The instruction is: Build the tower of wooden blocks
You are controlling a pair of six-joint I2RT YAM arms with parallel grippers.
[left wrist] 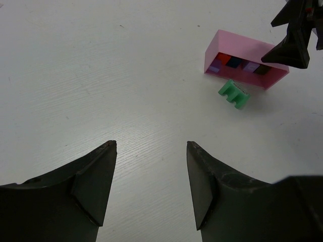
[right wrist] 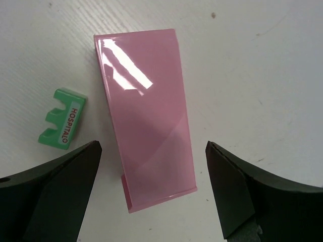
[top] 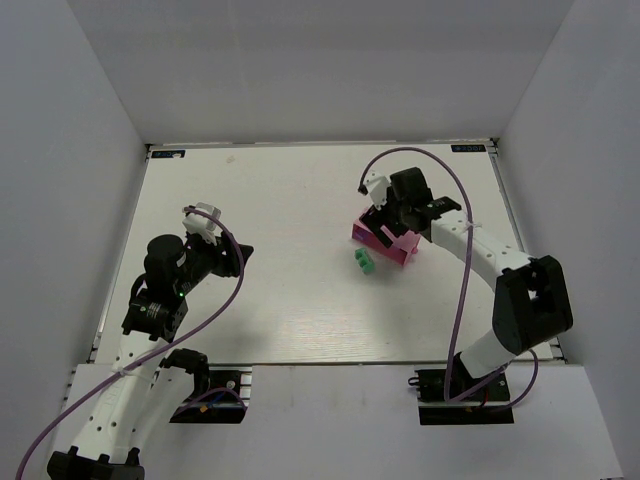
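Wood block tower [left wrist: 235,63]: we see loose blocks in the pink tray [right wrist: 146,111] on a white wood-grain table [top: 260,200] (grey walls [top: 80,100] all round). The left gripper [left wrist: 151,143] and right gripper [right wrist: 152,146] are both spread apart and empty.

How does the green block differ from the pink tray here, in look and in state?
The green block is small, notched and labelled HOSPITAL; the pink tray is much larger, plain and glossy. The pink tray lies on its side with other coloured blocks inside; the green block lies alone outside it. Both rest on the white table, close but apart.
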